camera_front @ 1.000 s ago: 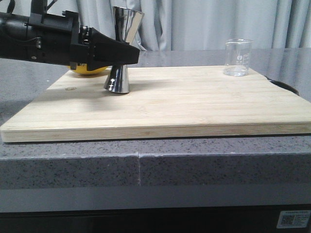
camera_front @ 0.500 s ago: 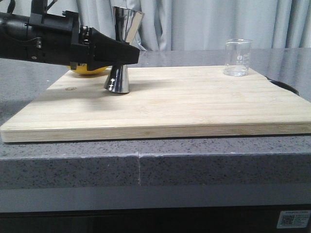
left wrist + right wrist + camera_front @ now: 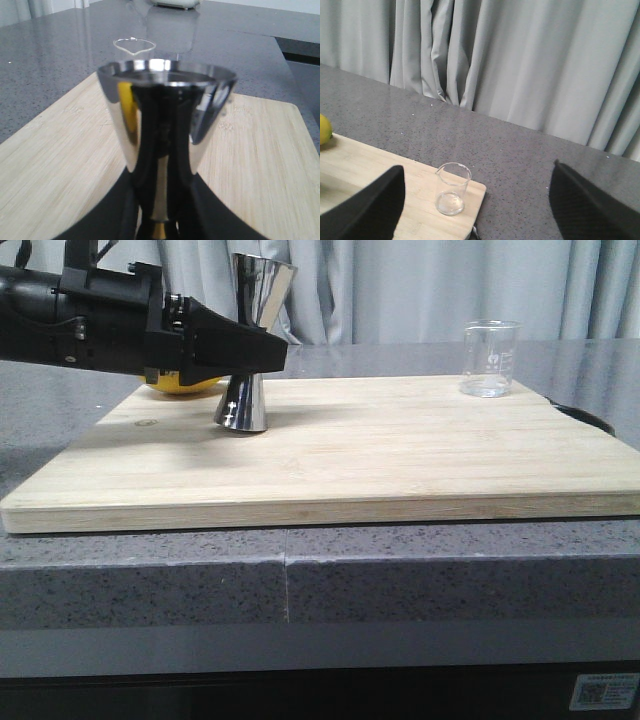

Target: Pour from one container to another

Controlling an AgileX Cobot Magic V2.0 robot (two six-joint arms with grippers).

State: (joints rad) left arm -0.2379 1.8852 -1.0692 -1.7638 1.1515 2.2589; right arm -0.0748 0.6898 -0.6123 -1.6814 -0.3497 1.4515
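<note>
Jigger tilt: I see the jigger (image 3: 256, 345), pinched at its waist in my left claw (image 3: 268, 352), lean the same as a second ago.
Jigger foot: doesn't shift below the claw.

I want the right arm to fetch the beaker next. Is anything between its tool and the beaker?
Nothing visible. The right tool is open well back from the beaker, which stands alone at the board's corner.
</note>
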